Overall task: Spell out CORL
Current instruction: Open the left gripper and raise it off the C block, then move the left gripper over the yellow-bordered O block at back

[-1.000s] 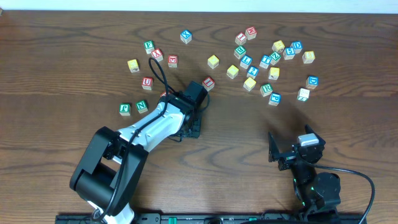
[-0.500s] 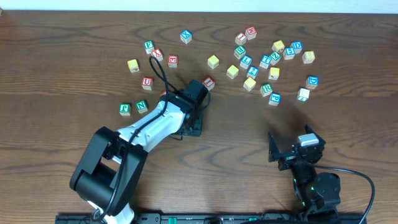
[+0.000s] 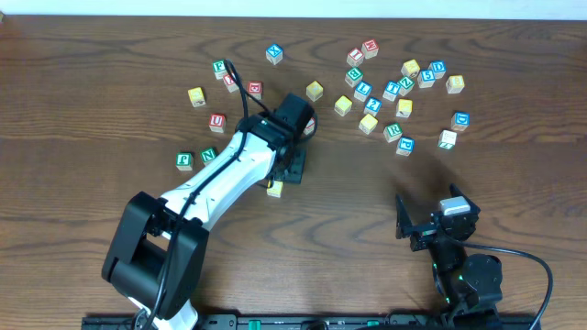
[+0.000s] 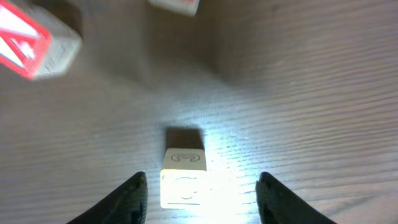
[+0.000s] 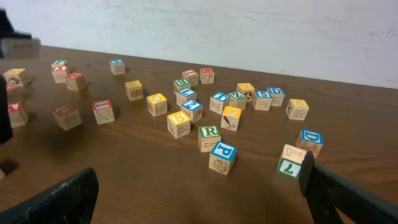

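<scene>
Yellow-faced wooden letter cube [image 4: 183,177] sits on the brown wooden table [image 4: 298,93], between the two dark fingers of the left claw [image 4: 201,186]. We see bare table on both sides of it, so neither finger touches it. The left claw is spread and grips nothing. The cube lies a little nearer the left-hand finger in that view.

From overhead, the same cube [image 3: 275,189] lies just beside the black end of the left arm, well apart from the scatter of letter cubes [image 3: 394,92] further up the table. The overhead view does not show the gap between fingers and cube; the left wrist view does. That view also shows a blurred red-framed wooden cube [image 4: 34,37] off to the upper left. Strong light washes out the cube's top face there, and we can only make out a faint curved mark that may be a C.

Being a cube, it has no long axis. In the wrist view it stands flat on one face, and its near edge runs straight across from one finger to the other.

The right claw [image 5: 198,177] rests near the bottom right of the table with its fingers wide apart and nothing between them. Its wrist view looks across the scatter, where we can read the green-framed wooden "R" cube [image 5: 209,135] among blue-framed and yellow-faced ones.
</scene>
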Controlling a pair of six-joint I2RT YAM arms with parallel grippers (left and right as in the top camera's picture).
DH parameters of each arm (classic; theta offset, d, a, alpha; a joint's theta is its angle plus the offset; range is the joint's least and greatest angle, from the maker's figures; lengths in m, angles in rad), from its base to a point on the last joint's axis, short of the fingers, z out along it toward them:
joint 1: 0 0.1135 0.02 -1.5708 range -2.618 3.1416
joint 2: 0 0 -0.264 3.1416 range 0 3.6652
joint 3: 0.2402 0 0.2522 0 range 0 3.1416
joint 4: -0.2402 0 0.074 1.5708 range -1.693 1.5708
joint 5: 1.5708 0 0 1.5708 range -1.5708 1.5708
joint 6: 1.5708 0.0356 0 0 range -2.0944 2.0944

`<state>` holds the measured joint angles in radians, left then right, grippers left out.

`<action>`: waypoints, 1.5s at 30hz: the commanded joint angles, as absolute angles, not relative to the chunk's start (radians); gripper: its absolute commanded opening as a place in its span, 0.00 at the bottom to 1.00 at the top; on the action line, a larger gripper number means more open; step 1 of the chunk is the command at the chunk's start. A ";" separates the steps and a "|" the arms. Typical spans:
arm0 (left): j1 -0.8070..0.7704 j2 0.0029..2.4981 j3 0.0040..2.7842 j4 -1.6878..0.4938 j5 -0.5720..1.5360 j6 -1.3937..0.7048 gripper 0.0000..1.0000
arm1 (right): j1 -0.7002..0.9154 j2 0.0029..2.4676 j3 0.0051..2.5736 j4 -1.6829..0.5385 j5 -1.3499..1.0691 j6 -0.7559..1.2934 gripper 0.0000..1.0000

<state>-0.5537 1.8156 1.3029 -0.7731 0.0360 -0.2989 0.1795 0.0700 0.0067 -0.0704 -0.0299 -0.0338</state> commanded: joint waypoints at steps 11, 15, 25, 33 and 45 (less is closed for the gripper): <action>-0.541 1.718 1.457 -0.797 0.007 -0.254 0.79 | 0.170 0.066 0.006 -0.075 -0.029 -0.031 0.99; -0.521 1.718 1.486 -0.806 0.007 -0.206 0.87 | 0.170 0.066 0.006 -0.075 -0.029 -0.031 0.99; -0.483 1.719 1.534 -0.822 0.018 -0.182 0.92 | 0.170 0.066 0.006 -0.075 -0.029 -0.031 0.99; -0.474 1.719 1.546 -0.822 0.018 -0.122 0.92 | 0.170 0.066 0.006 -0.075 -0.029 -0.031 0.99; -0.415 1.839 1.740 -0.936 0.067 -0.019 0.92 | 0.170 0.066 0.006 -0.075 -0.029 -0.031 0.99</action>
